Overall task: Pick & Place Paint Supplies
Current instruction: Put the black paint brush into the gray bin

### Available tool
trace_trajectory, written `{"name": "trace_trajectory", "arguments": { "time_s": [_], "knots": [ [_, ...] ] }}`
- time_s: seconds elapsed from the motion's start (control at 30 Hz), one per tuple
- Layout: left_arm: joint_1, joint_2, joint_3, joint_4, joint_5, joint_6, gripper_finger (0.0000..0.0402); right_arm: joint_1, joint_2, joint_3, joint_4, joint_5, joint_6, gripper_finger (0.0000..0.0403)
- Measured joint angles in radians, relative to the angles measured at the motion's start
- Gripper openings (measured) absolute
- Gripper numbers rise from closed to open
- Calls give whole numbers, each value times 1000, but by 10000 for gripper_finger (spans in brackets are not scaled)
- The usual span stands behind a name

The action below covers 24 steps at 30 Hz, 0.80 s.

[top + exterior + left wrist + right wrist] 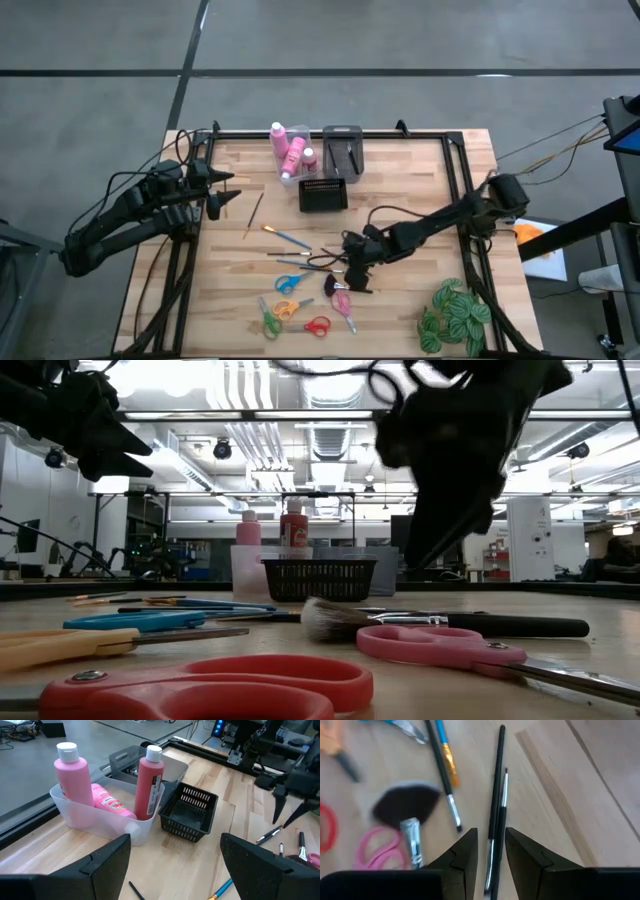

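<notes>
Wooden table [420,170] holds scattered brushes; the right gripper [490,852] hangs low, jaws narrowly apart astride 2 thin black brushes [496,810] lying together. Closing may catch both or pinch neither. Left gripper [175,852] waits wide apart near the pink bottles [150,782]

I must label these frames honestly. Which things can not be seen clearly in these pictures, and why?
- Right gripper: two thin brushes lie between its fingers; the right wrist view's lower edge cuts off any contact.
- Grey bin: contents too small in the high view; pink bottles hide it in the left wrist view.
- Black basket: the low view's mesh wall hides its inside.
</notes>
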Motion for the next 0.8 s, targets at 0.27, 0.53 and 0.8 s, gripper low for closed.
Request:
{"name": "trace_trajectory", "arguments": {
  "time_s": [0.27,0.53,0.8],
  "knots": [
    [0,0,0,0,0,0,311,-1,96,111,-81,57,-3,98],
    [0,0,0,0,0,0,311,-13,75,118,-189,64,-19,98],
    [0,0,0,0,0,0,311,-16,91,82,-174,44,-30,98]
  ]
}}
